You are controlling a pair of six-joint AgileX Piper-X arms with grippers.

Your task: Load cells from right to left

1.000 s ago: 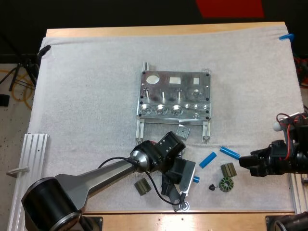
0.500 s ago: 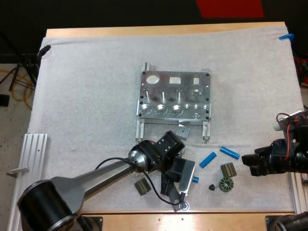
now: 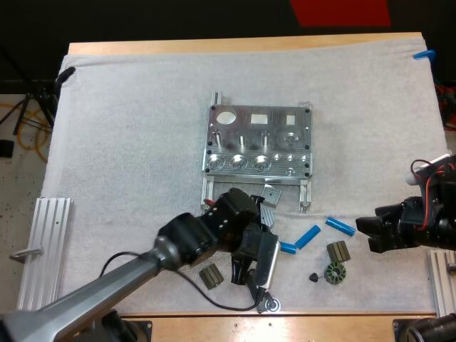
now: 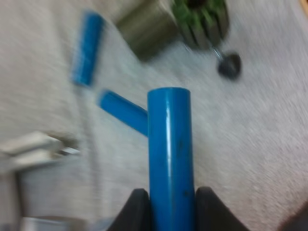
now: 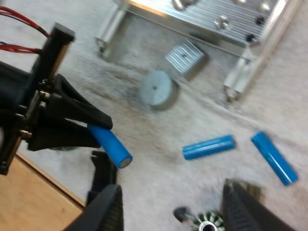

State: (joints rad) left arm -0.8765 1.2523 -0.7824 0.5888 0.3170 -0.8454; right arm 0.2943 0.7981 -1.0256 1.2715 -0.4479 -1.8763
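Left wrist view — jaws clamp blue cylinder [image 4: 169, 144], base hidden.

**What the mat carried**

We saw a wooden table [image 3: 235, 45] covered by a white mat [image 3: 128, 128]. A metal fixture [image 3: 258, 142] lay at the frame's centre, with a small grey block [image 3: 270, 193] just below it. At lower right lay a blue cylinder [image 3: 308, 236] and a second blue cylinder [image 3: 340, 226], near each other but apart. Below them sat a ribbed dark part [image 3: 338, 251], a green toothed ring [image 3: 334, 273] and a small black cone [image 3: 313, 276]. Another ribbed piece [image 3: 209, 276] lay at lower centre.
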